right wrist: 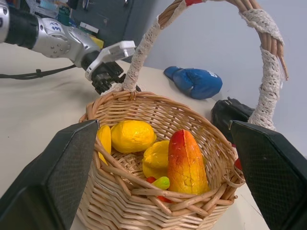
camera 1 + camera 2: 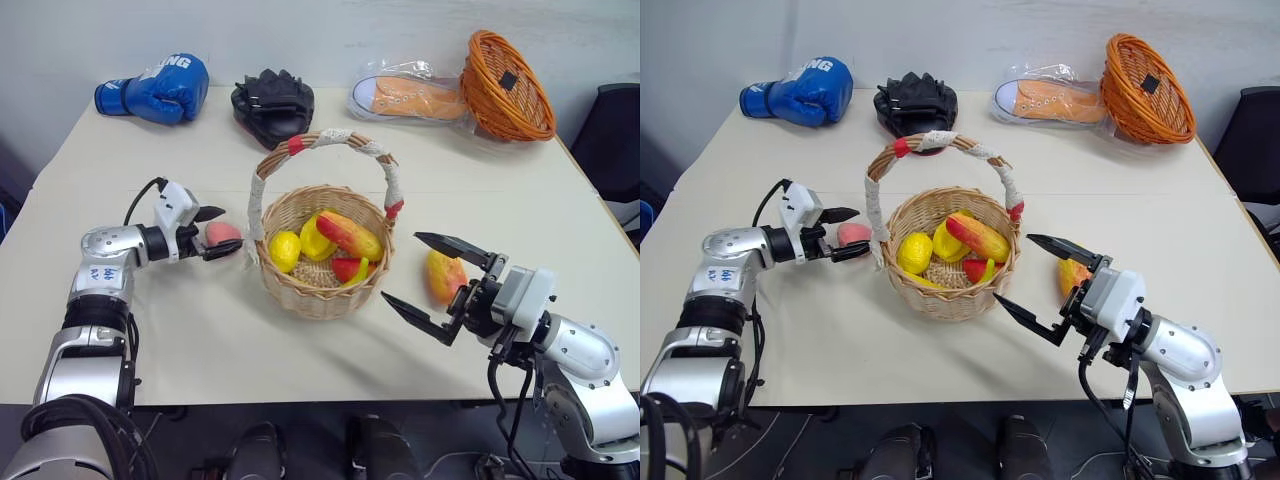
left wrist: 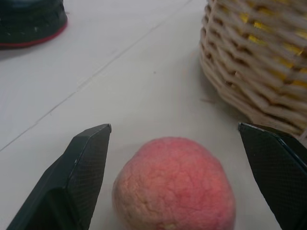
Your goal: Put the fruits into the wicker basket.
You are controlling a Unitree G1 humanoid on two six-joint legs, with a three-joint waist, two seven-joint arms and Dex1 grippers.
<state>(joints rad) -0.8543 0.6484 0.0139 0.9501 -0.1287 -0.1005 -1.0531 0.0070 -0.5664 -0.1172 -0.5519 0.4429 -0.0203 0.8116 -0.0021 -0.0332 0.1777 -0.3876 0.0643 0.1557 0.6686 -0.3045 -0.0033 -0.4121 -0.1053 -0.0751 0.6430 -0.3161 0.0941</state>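
The wicker basket (image 2: 300,292) with its cloth-wrapped handle (image 2: 330,139) stands mid-table. It holds several fruits, among them a yellow lemon-like piece (image 2: 285,250) and a yellow-and-red mango (image 2: 350,233). A pink peach (image 2: 226,233) lies on the table just left of the basket. My left gripper (image 2: 216,232) is open, one finger on each side of the peach (image 3: 175,184), with gaps to both fingers (image 3: 86,165). An orange-yellow fruit (image 2: 443,275) lies on the table right of the basket. My right gripper (image 2: 400,266) hangs wide open in front of it, facing the basket (image 1: 144,201).
Along the table's far side lie a blue boxing glove (image 2: 158,90), a black mitt (image 2: 272,105), an orange shoe in a plastic bag (image 2: 415,97) and a tilted bright-orange wicker basket (image 2: 508,85). A dark chair (image 2: 615,140) stands beyond the right edge.
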